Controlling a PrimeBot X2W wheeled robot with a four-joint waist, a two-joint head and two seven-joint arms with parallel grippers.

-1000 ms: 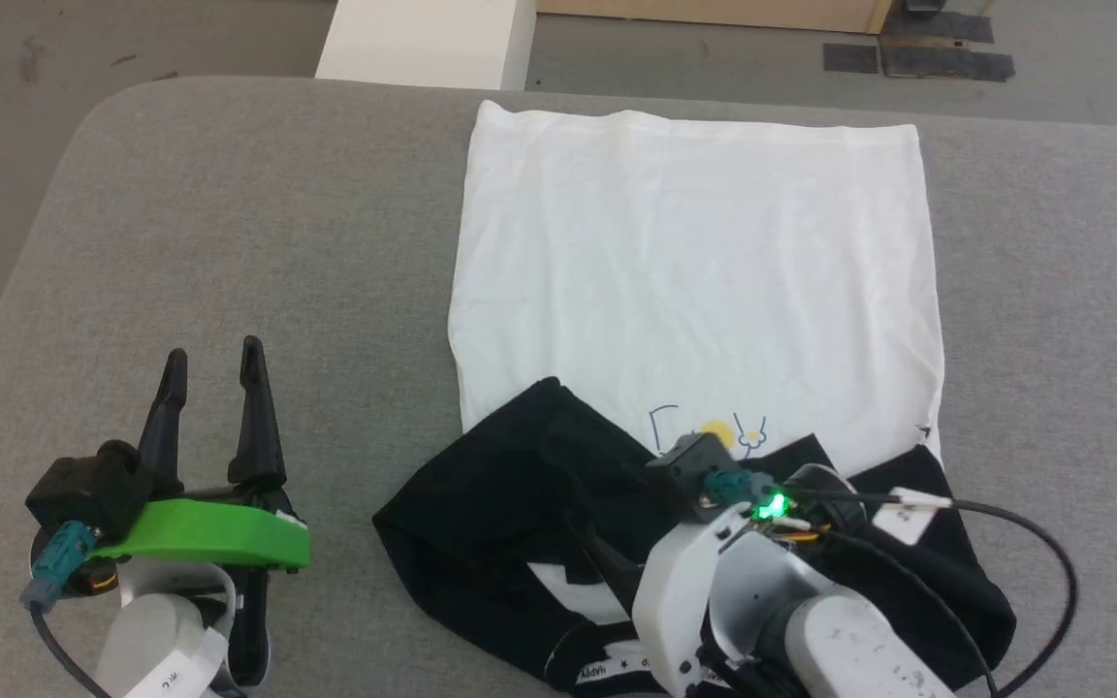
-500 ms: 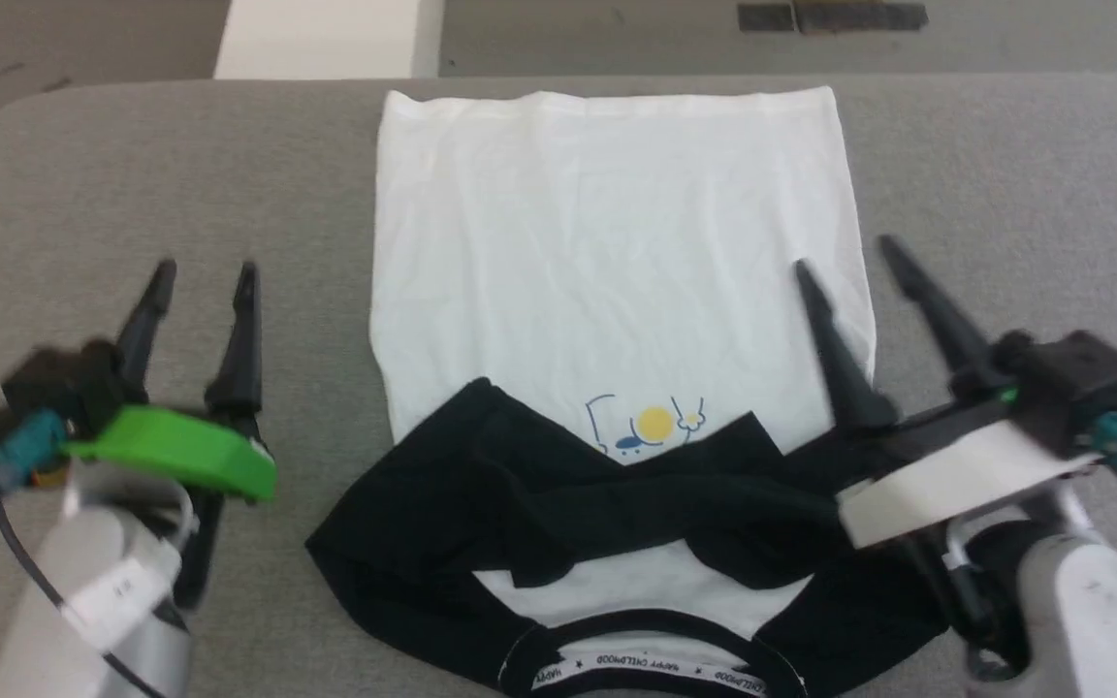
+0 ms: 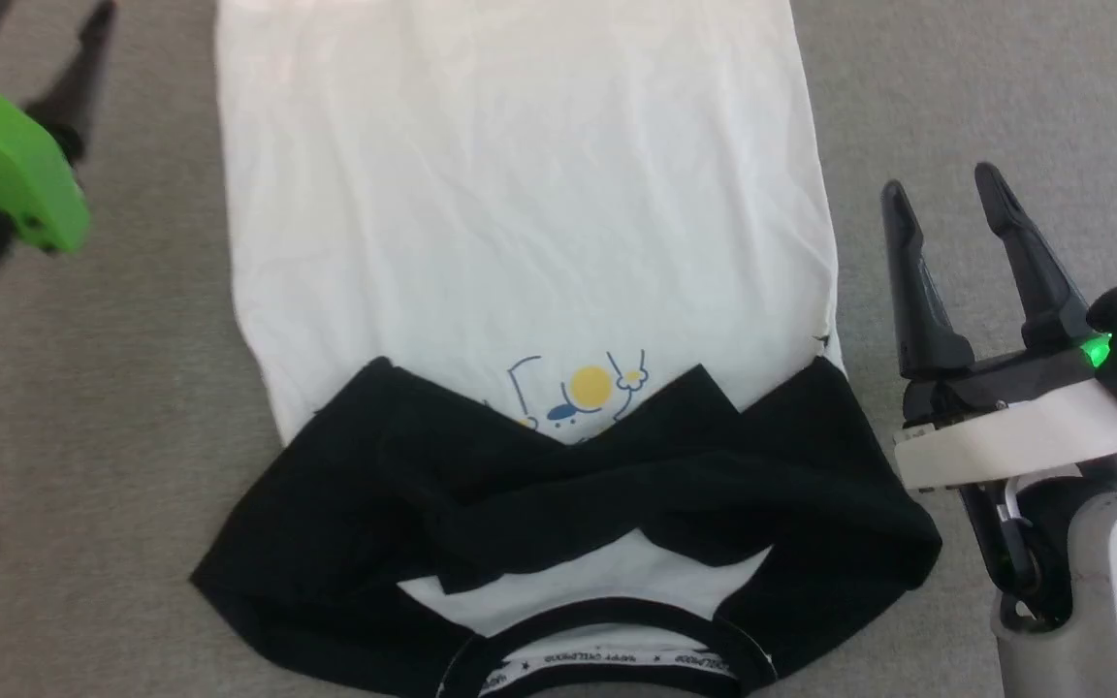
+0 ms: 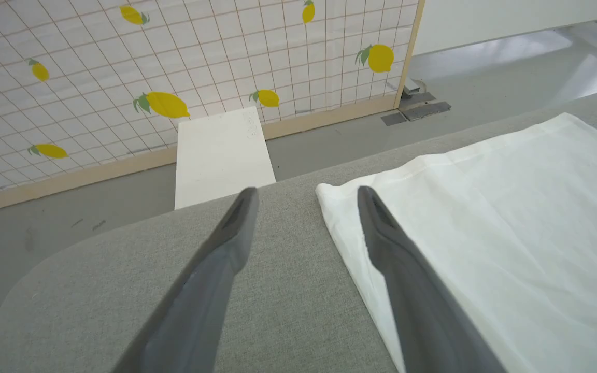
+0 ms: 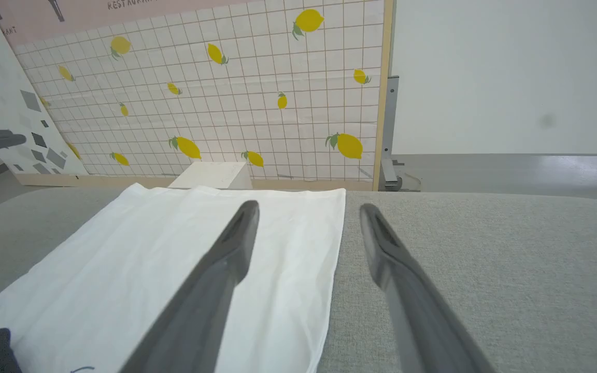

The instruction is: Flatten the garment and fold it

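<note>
While the long-sleeved shirt with a white body and black sleeves (image 3: 520,194) lies spread on the grey, cloth-covered tabletop (image 3: 1005,87), both grippers stand beside it with their fingers apart. From the head camera the hem runs toward 12 o'clock and the black collar with its lettered white neckband (image 3: 607,661) sits at 6 o'clock. The two sleeves are folded inward across the chest, overlapping just below the small yellow-and-blue cartoon print (image 3: 583,388). The right gripper (image 3: 940,181) is at 3 o'clock of the shirt, just beside its edge. The left gripper (image 4: 307,190) (green-cased at the wrist) is at 10 o'clock, near the shirt's far corner.

The wrist cameras bring in the room. A grey floor (image 4: 329,140) lies past the table's rounded edge, with a white rectangular block (image 4: 221,155) standing on it. Behind that is a wood-framed white grid panel printed with yellow lemons (image 4: 122,62). At 2 o'clock in the right wrist view there is a plain white wall (image 5: 506,77). The head view, looking straight down, gives the crossed sleeves and collar.
</note>
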